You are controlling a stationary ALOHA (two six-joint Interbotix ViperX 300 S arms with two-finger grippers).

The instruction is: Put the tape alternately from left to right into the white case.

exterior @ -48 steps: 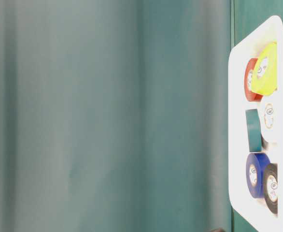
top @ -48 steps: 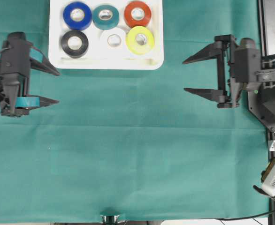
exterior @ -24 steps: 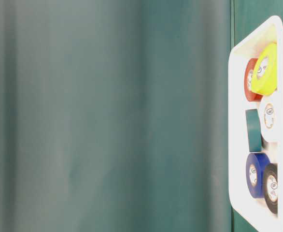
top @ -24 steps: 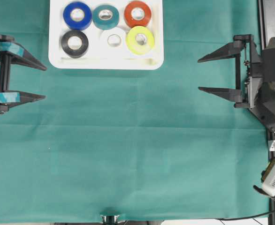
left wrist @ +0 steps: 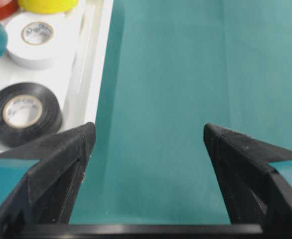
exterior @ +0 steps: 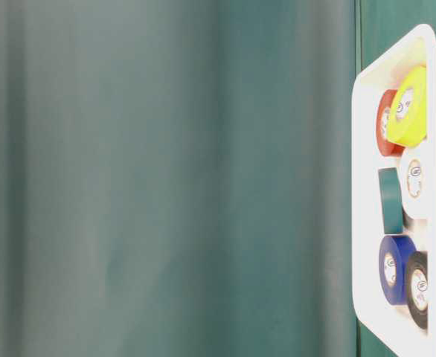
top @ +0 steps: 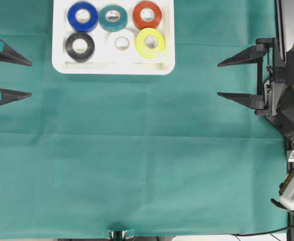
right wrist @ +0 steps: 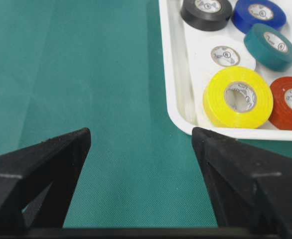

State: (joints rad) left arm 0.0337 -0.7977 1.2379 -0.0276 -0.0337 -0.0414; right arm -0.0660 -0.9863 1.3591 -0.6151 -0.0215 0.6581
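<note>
Left pincer sits at the far left edge of the overhead view, little more than its two fingers showing. It has pulled back leftward since a sec ago, when the whole head was in view just beside the case. Fingers wide apart, nothing between them. Teal tape patches show on both fingers in the wrist view.

Case lies at top, left of centre, on the green cloth covering the desk; it hasn't moved. All six rolls are inside it, in two rows. Back row, left to right: blue, teal, red. Front row: black, white, yellow. The yellow roll sits tilted, leaning up against the red one and touching the white. Rolls same as in the earlier frames.

Right pincer is at the right side, fingers pointing left toward the middle, also spread wide and holding nothing. It has drawn back rightward vs a sec ago, now well apart from the case. Its wrist view looks past both fingers onto the case's near corner w/ the yellow roll nearest.
</note>
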